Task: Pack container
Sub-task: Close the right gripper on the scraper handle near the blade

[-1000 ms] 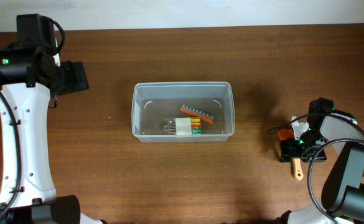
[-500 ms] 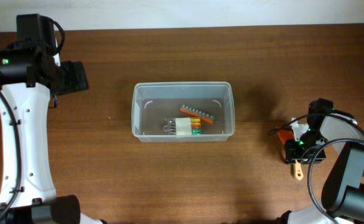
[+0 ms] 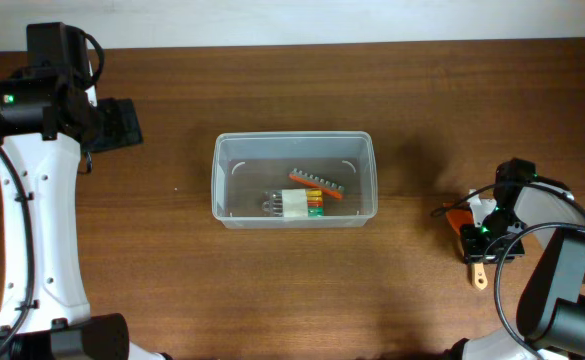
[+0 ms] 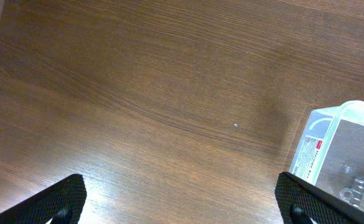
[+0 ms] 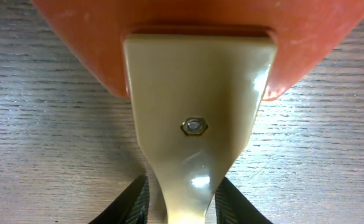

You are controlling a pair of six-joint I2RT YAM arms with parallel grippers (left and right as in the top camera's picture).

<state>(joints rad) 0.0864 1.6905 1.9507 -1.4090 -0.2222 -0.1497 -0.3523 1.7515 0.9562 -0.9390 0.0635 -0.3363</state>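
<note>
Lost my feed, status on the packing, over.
Left gripper open over table. Right gripper closing on spatula handle. Container central, partly loaded. Nothing else between them.

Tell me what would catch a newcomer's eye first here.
The clear container in the middle of the table stands out, holding an orange bit strip and a small colourful pack. At the right edge, the right pincer is closing on the cream handle of an orange scraper; the left pincer hangs open over bare wood.

One container point(image 3: 294, 137), two tools point(image 3: 316, 184), one spatula point(image 5: 197, 124)
</note>
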